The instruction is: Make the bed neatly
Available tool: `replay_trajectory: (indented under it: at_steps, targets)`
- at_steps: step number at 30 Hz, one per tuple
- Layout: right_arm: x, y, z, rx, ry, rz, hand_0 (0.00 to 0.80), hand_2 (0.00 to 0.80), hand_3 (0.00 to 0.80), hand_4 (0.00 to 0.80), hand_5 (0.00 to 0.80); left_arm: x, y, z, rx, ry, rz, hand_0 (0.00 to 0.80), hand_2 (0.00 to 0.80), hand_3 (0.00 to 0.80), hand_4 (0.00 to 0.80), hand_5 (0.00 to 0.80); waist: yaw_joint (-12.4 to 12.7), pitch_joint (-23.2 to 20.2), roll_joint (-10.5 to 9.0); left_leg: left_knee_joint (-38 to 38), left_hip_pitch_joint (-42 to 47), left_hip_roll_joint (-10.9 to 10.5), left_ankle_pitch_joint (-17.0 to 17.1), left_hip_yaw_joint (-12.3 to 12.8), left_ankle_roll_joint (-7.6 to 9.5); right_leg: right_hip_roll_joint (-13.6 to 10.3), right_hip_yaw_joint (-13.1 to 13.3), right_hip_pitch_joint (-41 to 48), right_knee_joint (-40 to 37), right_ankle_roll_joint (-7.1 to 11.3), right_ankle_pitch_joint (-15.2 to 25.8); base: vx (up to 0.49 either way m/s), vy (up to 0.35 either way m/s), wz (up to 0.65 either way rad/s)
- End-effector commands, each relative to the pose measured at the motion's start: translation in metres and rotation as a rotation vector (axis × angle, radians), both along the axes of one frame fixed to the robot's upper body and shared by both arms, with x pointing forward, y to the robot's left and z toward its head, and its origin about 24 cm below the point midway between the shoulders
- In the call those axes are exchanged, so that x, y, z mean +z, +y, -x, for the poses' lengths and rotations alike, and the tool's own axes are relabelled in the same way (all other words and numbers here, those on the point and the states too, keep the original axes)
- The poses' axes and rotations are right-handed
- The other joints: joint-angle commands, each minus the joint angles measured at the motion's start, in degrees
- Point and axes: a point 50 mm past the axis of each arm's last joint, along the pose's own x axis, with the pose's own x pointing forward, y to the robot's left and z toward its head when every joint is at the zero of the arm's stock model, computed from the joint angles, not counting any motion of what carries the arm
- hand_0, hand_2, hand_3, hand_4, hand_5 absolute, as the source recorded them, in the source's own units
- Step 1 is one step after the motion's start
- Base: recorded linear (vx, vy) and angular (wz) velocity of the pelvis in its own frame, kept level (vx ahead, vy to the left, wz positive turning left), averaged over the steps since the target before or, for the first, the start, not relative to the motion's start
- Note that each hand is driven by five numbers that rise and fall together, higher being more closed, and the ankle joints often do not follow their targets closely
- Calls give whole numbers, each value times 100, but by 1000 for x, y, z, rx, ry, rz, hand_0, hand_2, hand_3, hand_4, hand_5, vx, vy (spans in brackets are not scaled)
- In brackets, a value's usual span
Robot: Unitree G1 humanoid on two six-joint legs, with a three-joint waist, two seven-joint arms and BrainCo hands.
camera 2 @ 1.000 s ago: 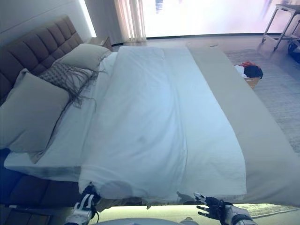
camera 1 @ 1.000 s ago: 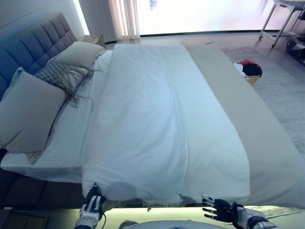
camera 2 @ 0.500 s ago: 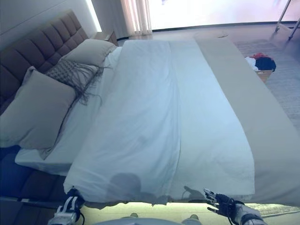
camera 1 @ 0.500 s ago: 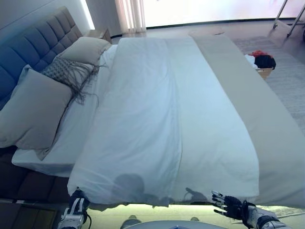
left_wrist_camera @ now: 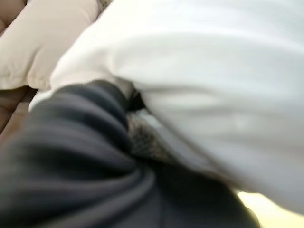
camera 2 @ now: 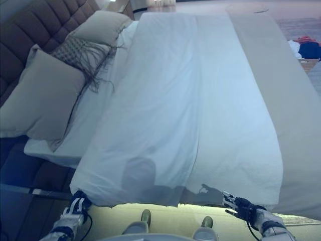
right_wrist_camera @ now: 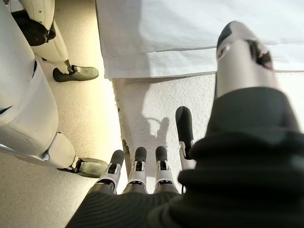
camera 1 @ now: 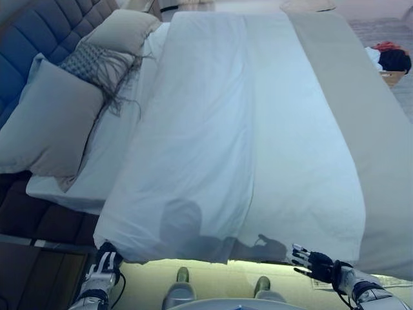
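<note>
**Duvet spread over the bed, left hand at its near corner**

From the head camera I look down the bed from its side edge. The white duvet (camera 1: 239, 129) lies flat over most of the mattress, with a long soft crease running down its middle. Its near edge hangs just over the side of the bed. Beyond it, toward the foot of the bed, a beige bedspread (camera 1: 361, 129) runs as a broad strip. At the head end two beige pillows (camera 1: 48, 126) lean against the tufted headboard (camera 1: 39, 39), and a grey fringed cushion (camera 1: 97, 64) sits between them.

My left hand (camera 1: 103, 266) is at the duvet's near corner on the pillow side, right under the hanging edge. In its wrist view the dark cover is pushed up against white cloth, and the fingers are closed on it.

My right hand (camera 2: 241, 205) hovers just past the duvet's near edge, toward the foot end, fingers spread and straight, holding nothing. Its wrist view shows those fingers (right_wrist_camera: 137, 164) over the white bedding (right_wrist_camera: 156, 109), with the duvet's edge just ahead.

A pile of clothes (camera 1: 390, 58) lies in a basket on the floor beyond the bed.
</note>
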Motion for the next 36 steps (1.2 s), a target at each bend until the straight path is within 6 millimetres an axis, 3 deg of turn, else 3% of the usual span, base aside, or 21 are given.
replay_trajectory:
  at_steps: [1,9,14,23,34,35,36]
  targets:
    - [8,8,-28,-18,-81,-32,0,0,0,0,0,34,62,-2,140,-47,-183,800,800,800,800,800,233,379,-465,71,-45,63,184,522,133,-662,43,-49,374,233,-161,-101,64,18]
    - [43,11,-87,9,-240,-21,0,0,0,0,0,66,50,-67,117,-202,-157,800,800,800,800,800,96,1098,-598,1242,-1019,97,-35,500,118,-898,340,-979,1384,191,-316,-180,51,17]
    - [63,11,-111,32,-318,-26,0,0,0,0,0,82,49,-88,94,-241,-157,800,800,800,800,800,47,1359,-670,2156,-1643,176,-327,393,134,-1053,579,-1647,2179,177,-466,-144,24,12]
    - [73,10,-120,51,-356,-29,0,0,0,0,0,85,55,-89,139,-192,-152,800,800,800,800,800,-17,1476,-758,2885,-2091,244,-697,330,186,-1178,892,-2257,2846,257,-623,-54,47,-4]
    - [75,1,-114,36,-369,-36,0,0,0,0,0,92,84,-71,231,-165,-195,800,800,800,800,800,9,1415,-843,3196,-2286,301,-876,267,184,-1307,1051,-2511,3057,390,-610,-9,22,-2]
    - [76,-1,-114,33,-370,-30,0,0,0,0,0,91,88,-67,234,-147,-194,653,653,653,653,653,14,1412,-824,3238,-2311,296,-905,260,181,-1323,1062,-2528,3072,398,-620,-1,74,-1]
    - [78,-3,-115,30,-370,-24,0,0,0,0,0,89,90,-63,232,-125,-185,47,47,47,47,47,15,1406,-808,3272,-2334,292,-930,260,183,-1335,1076,-2551,3094,400,-631,-5,79,1]
